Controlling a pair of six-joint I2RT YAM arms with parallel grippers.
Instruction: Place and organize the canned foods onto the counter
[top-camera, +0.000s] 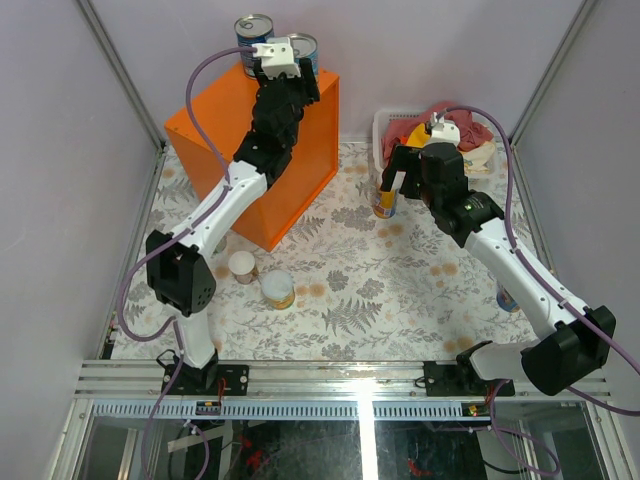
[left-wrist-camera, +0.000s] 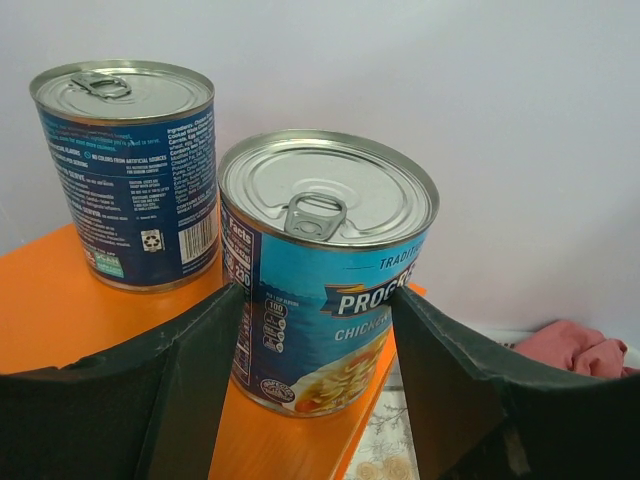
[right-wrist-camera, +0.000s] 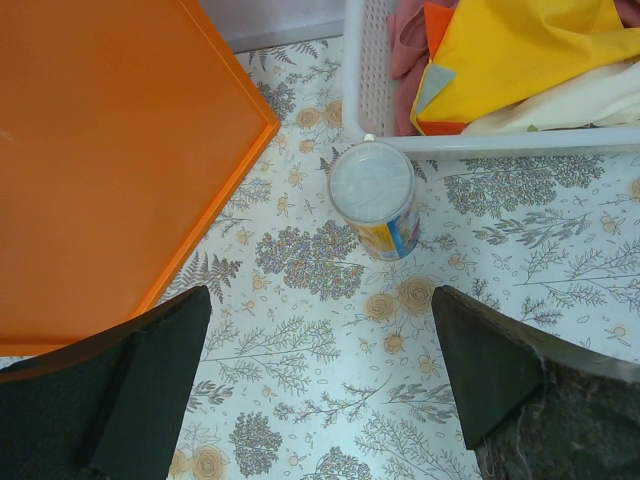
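The left gripper (left-wrist-camera: 315, 300) straddles the near can (left-wrist-camera: 330, 230), one finger close against each side. I cannot tell whether it is squeezing or merely flanking. That can stands upright on the counter (left-wrist-camera: 60, 300), close to its edge and just beside the far can (left-wrist-camera: 125, 170). If this is the set-down, I would check that the base sits flat. Then the jaws should part evenly and the gripper draw straight back, because a sideways nudge could tip the can over the edge.

The right gripper (right-wrist-camera: 320, 300) hangs wide open and empty over the tabletop (right-wrist-camera: 320, 420). The white-topped can (right-wrist-camera: 372, 190) stands ahead of its fingers, hard by the basket (right-wrist-camera: 480, 143). A good pick probably means centring on the can and closing low on its body, without shoving it into the basket wall.

The left wrist view alone shows how close the two cans stand, which the top view hides under the wrist. Only the top view shows the cans left on the tabletop: the pale can (top-camera: 241, 266) and the yellow can (top-camera: 277, 290) near the left arm, and the hidden can (top-camera: 507, 297), half under the right forearm
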